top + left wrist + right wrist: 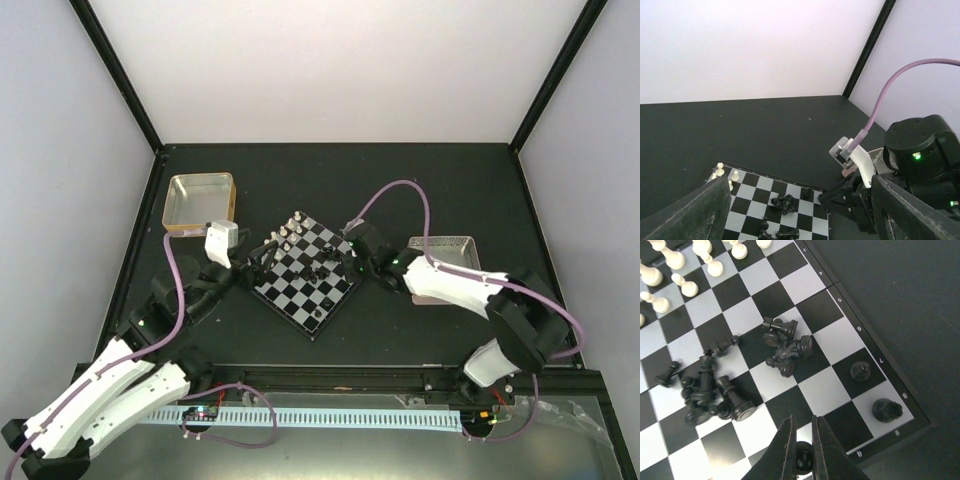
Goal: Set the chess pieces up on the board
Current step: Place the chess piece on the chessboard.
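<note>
The board (305,283) lay near the middle of the tabletop (450,180), turned so that its corners faced the tabletop's edges. The right pincer (802,437) was clenched on one black piece (803,460), held low and close to the board's rim. Along that same rim two more black figures (860,371) stood upright and apart, each on its own square. Further in, toppled black pieces (785,345) lay in two loose heaps, and the white pieces (680,275) stood in rows on the opposite side.

The left pincer (800,220) was released, its fingers (695,215) spread wide, at the board corner that faced the tabletop's left edge. Broad dark tabletop ran from the board to the far edge. A gold-rimmed tray (198,200) sat toward the far-left corner, apart from the board. A pink-rimmed tray (445,243) sat toward the right edge, partly under the right arm.
</note>
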`<state>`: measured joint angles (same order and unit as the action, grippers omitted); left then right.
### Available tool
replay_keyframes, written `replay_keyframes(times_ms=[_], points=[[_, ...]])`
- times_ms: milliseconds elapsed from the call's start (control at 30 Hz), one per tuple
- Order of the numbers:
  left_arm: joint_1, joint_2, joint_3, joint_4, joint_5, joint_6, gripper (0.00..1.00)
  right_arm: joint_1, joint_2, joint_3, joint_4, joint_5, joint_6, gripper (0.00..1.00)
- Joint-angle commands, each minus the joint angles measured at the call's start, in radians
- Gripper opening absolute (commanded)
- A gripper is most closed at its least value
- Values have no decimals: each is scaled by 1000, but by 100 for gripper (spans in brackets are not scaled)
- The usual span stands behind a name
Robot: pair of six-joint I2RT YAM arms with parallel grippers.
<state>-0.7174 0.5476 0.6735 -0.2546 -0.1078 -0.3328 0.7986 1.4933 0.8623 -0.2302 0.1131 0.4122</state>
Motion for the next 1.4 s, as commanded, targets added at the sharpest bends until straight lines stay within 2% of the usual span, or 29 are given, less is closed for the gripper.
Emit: replay_keyframes(times_ms=[0,267,567,1000,1167,1367], points=[[4,-30,49,-87,-65,38,80,29,80,52,56,122,-30,2],[3,-47,30,-95,-69,55,83,43,211,100,72,214,-3,2],[4,-42,20,-94,-67,48,83,42,269,129,71,274,47,6],[4,-32,19,-95,-52,56,83,43,314,131,93,272,78,10],[4,-22,20,-95,-50,57,83,43,305,136,82,261,79,16],[4,-12,20,-96,-47,57,83,43,247,154,44,247,100,32]])
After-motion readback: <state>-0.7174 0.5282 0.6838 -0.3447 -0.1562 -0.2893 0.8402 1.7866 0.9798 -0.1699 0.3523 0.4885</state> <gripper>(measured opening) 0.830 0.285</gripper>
